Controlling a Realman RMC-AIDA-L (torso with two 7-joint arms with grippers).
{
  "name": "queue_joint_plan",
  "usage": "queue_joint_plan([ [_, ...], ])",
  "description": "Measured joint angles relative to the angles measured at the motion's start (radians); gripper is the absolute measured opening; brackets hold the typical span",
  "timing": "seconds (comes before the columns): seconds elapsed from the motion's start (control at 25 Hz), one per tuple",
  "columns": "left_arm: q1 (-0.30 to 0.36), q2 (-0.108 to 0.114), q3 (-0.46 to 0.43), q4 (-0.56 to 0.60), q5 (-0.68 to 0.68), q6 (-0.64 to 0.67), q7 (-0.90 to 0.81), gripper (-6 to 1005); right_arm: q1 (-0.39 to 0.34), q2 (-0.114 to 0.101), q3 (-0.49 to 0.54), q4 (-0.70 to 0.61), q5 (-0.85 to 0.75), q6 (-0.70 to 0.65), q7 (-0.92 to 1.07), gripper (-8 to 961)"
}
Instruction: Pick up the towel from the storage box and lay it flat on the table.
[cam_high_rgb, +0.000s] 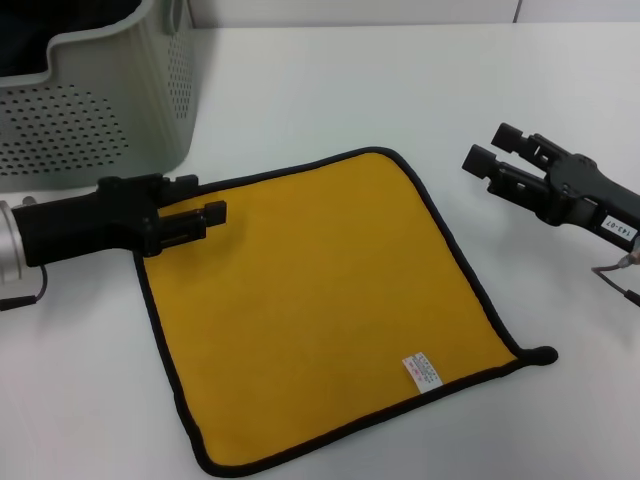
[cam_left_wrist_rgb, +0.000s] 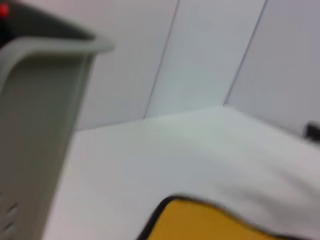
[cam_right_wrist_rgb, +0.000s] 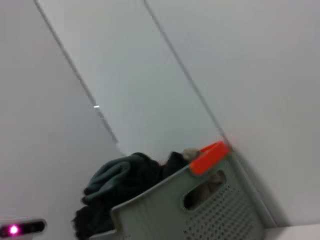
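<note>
The towel (cam_high_rgb: 320, 310) lies flat on the table (cam_high_rgb: 330, 90), yellow side up, with its black trim all round and its white tag (cam_high_rgb: 421, 372) near the front right corner. My left gripper (cam_high_rgb: 210, 198) is open, low over the towel's back left corner, and holds nothing. My right gripper (cam_high_rgb: 485, 145) is open and empty, above the table to the right of the towel. The storage box (cam_high_rgb: 100, 110) stands at the back left. A yellow corner of the towel (cam_left_wrist_rgb: 210, 222) shows in the left wrist view.
The storage box wall (cam_left_wrist_rgb: 35, 125) is close beside my left arm. In the right wrist view the box (cam_right_wrist_rgb: 210, 210) holds dark cloths (cam_right_wrist_rgb: 120, 185) and an orange-red item (cam_right_wrist_rgb: 210, 156) at its rim. Bare table lies right of and behind the towel.
</note>
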Motion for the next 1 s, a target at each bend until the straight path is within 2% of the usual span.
queue_joint_plan([
  [0.12, 0.008, 0.006, 0.0, -0.002, -0.07, 0.133, 0.05, 605, 0.004, -0.006, -0.009, -0.002, -0.031, -0.059, -0.024, 869],
  [0.28, 0.017, 0.003, 0.006, -0.007, -0.116, 0.39, 0.208, 605, 0.034, -0.025, -0.011, -0.036, -0.186, -0.184, -0.044, 869],
  [0.4, 0.025, -0.005, 0.016, -0.008, -0.124, 0.515, 0.283, 605, 0.037, -0.02, -0.011, -0.091, -0.29, -0.245, -0.042, 868],
  [0.6, 0.056, 0.015, 0.079, -0.019, -0.185, 0.53, 0.296, 605, 0.013, 0.008, -0.02, -0.232, -0.443, -0.245, -0.013, 868],
  [0.8, 0.067, 0.034, 0.093, -0.03, -0.219, 0.531, 0.3, 605, 0.019, 0.009, -0.046, -0.274, -0.459, -0.236, 0.007, 868],
  [1.0, 0.082, 0.039, 0.094, -0.036, -0.218, 0.531, 0.323, 605, 0.021, 0.009, -0.048, -0.284, -0.46, -0.244, 0.008, 868],
])
